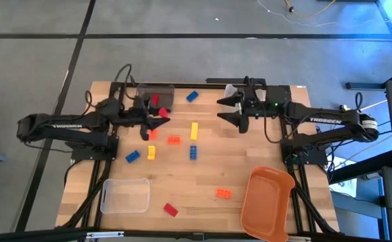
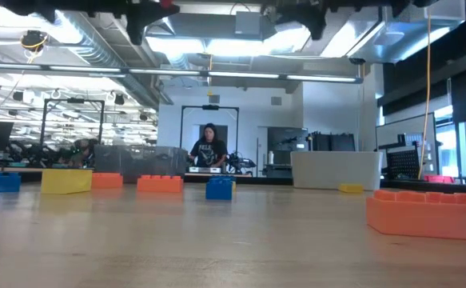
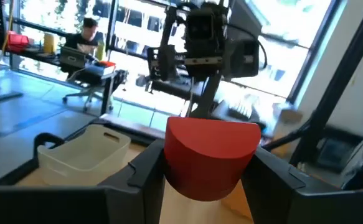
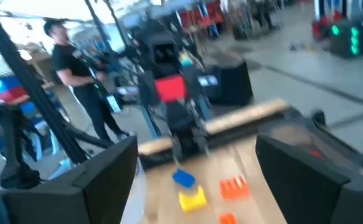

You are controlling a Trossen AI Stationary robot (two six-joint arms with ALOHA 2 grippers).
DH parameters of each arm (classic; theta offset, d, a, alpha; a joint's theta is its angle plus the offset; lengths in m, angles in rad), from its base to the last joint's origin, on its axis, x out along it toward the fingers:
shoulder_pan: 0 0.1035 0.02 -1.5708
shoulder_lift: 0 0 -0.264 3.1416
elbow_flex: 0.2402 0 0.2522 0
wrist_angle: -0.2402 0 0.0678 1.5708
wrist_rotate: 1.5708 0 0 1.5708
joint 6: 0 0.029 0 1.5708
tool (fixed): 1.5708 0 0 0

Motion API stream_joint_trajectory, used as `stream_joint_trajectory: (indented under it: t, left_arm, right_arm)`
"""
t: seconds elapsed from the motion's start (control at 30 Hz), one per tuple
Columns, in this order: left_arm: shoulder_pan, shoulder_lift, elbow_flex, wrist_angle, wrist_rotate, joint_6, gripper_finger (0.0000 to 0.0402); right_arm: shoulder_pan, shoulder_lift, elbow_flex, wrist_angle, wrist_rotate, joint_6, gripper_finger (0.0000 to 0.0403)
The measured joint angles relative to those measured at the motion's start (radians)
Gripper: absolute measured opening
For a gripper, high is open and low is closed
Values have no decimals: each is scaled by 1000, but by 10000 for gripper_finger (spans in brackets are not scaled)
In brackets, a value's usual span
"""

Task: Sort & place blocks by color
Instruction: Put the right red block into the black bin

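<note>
— Where's the left hand [image 1: 157, 119]?
— Raised over the worktop's [image 1: 263, 151] far left part, clamped on a red block [image 3: 211, 155].
— The right hand [image 1: 230, 109]?
— Fingers spread wide, holding nothing, near the far edge.
— Open room?
— Between them; loose blocks [image 1: 193, 141] lie mid-worktop.

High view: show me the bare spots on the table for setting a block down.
Bare wood lies between the clear bin and the orange bin, apart from a red block and an orange block. It is crowded mid-table around the yellow block, between the left gripper and the right gripper.
</note>
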Motion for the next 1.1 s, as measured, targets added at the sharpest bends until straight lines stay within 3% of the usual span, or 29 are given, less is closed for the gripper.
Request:
stream_joint_trajectory:
  t: [0.43, 0.63, 0.73, 0.83, 0.97, 1.1]
  left_arm:
    - [0, -22, -3, 1, -7, 6, 161]
    - [33, 3, -3, -19, -166, 9, 161]
    - [130, 40, 40, -94, -175, 8, 161]
    - [276, 109, 147, -294, -111, 22, 161]
    - [483, 264, 319, -576, -20, 111, 161]
    - [623, 443, 422, -739, 36, 137, 161]
  right_arm:
    - [18, 2, 0, 9, 2, -40, 327]
    - [18, 2, 0, 7, 2, -40, 327]
    - [18, 2, 0, 7, 3, -39, 327]
    - [18, 2, 0, 7, 3, -38, 327]
    - [18, 2, 0, 5, 3, -37, 327]
    - [18, 2, 0, 4, 3, -36, 327]
